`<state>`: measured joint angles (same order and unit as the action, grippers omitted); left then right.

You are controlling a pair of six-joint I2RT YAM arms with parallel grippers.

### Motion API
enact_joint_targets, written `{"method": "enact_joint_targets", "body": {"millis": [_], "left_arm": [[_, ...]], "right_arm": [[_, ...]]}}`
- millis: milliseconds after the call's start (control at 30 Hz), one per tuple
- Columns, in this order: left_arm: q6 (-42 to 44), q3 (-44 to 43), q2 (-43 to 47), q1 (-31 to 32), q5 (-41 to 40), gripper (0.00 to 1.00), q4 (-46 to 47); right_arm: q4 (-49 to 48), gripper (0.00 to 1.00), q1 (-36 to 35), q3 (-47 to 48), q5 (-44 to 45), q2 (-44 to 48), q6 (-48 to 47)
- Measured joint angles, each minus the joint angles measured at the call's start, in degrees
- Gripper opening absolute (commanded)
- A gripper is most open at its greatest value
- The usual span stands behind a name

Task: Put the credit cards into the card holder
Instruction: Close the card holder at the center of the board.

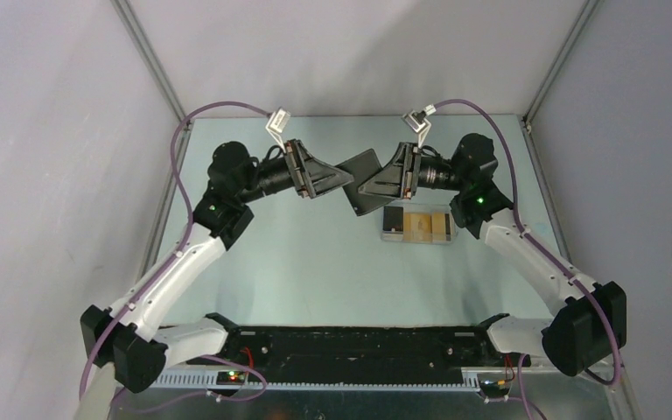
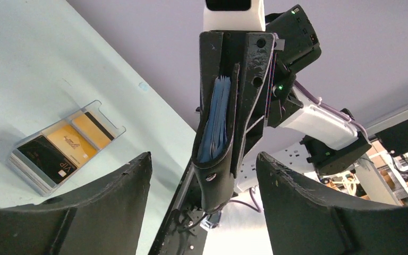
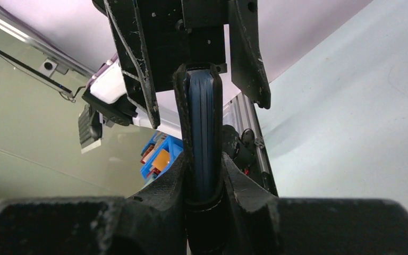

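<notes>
The card holder (image 1: 367, 164), black with a blue lining, hangs above the table between both arms. My right gripper (image 3: 204, 159) is shut on one end of it (image 3: 202, 122). In the left wrist view the holder (image 2: 218, 133) stands on edge, gaping slightly, its studded end between the fingers of my left gripper (image 2: 203, 159). That gripper is open and touches neither side of the holder. The credit cards (image 2: 71, 141), orange ones and a dark one (image 2: 45, 156), lie in a pale translucent tray (image 2: 100, 108) on the table, just below my right gripper (image 1: 366, 186) and the holder in the top view.
The tray (image 1: 418, 241) sits right of the table's middle, under the right arm's wrist. Grey walls close in the back and both sides. A black rail (image 1: 359, 346) runs along the near edge between the arm bases.
</notes>
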<state>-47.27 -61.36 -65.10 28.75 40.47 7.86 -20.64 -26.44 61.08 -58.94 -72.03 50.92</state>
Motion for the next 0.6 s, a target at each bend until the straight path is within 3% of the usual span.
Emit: {"method": "enact_joint_targets", "body": {"millis": [367,600], "left_arm": [[-6.7,1.9,-0.6,1.7,-1.6,0.58,5.6],[-10.0,5.1,-1.7,2.8,-2.8,0.56,10.1]], "right_arm": [[7.6,0.0,0.0,0.0,8.5,2.6,-3.0],[13.6,0.0,-0.2,0.0,15.6,5.6,-5.7]]}}
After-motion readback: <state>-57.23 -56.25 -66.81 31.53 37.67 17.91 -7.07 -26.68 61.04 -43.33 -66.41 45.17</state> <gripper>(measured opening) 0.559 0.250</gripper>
